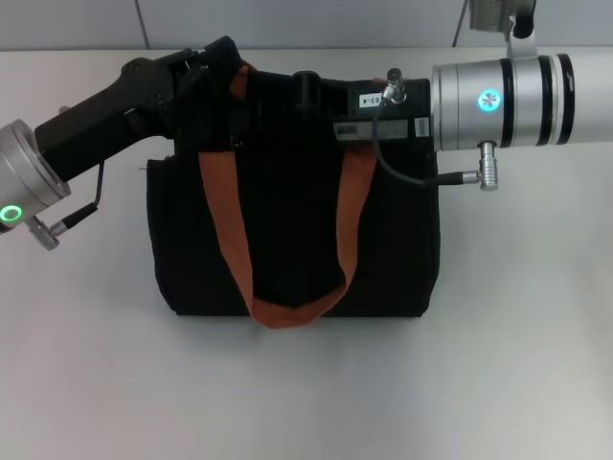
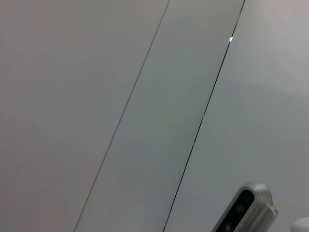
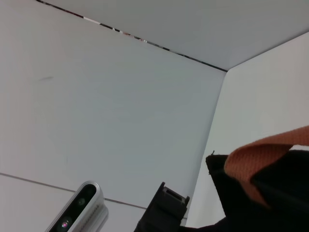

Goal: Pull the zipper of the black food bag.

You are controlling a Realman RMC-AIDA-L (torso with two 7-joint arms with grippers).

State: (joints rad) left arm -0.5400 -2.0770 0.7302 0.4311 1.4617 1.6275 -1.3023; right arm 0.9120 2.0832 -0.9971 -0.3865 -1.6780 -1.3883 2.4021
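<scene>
Looking down from the head camera, the black food bag (image 1: 292,240) stands on the white table (image 1: 86,383) with its rust-orange handles (image 1: 287,311) draped down the near face, and both arms reach over its top edge: the left gripper (image 1: 218,59) sits at the bag's upper left corner beside a handle root, the right gripper (image 1: 316,91) lies across the middle of the top. Whether either pair of jaws is released or clenched I cannot tell, since black fingers merge with black fabric. The zipper cannot be made out anywhere along that top edge, so it is probably hidden beneath the grippers. The risk follows from this: a pull begun without a sure hold on the tab would likely drag webbing or fabric instead, or slide the whole bag, which looks soft and light, across the table. The left wrist view shows only pale wall panels and part of a silver camera housing (image 2: 246,210), nothing of the bag. The right wrist view shows a black corner of the bag and an orange strap close by, hinting that the strap could be snagged by mistake.
</scene>
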